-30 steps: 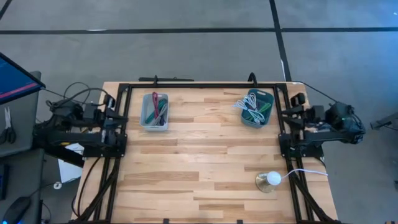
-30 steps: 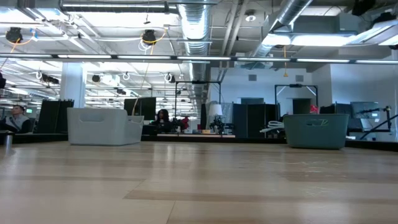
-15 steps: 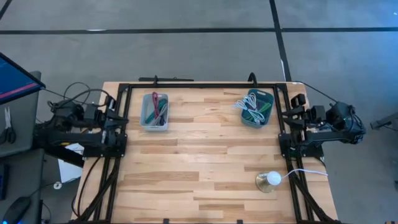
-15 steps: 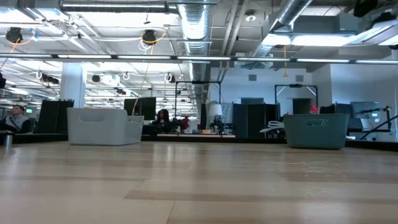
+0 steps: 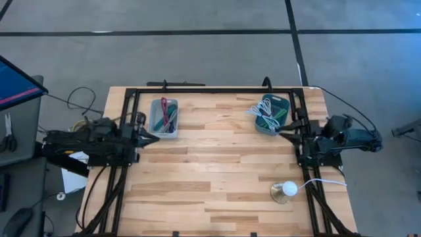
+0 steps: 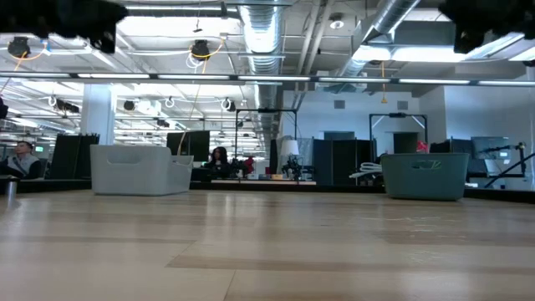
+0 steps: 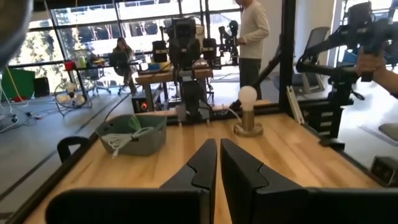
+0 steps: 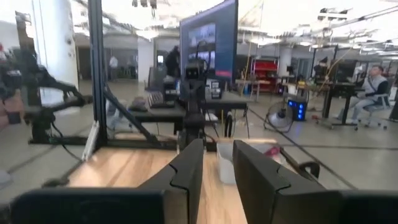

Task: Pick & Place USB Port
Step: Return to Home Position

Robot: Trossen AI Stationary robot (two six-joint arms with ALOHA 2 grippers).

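Left end effector point(image 5: 154, 139) and right end effector point(image 5: 281, 134) hover at table point(image 5: 210, 178) edges.

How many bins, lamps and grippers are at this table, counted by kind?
Bins: 2, the gray bin and the teal bin
Lamps: 1, the lamp
Grippers: 2, the left gripper and the right gripper
Total: 5

The left end effector point(image 5: 150, 139) and right end effector point(image 5: 284, 133) have swung inward over the table point(image 5: 217, 178).

The gray bin point(image 6: 138, 170) hides its cables point(image 5: 166, 116) in the low view.
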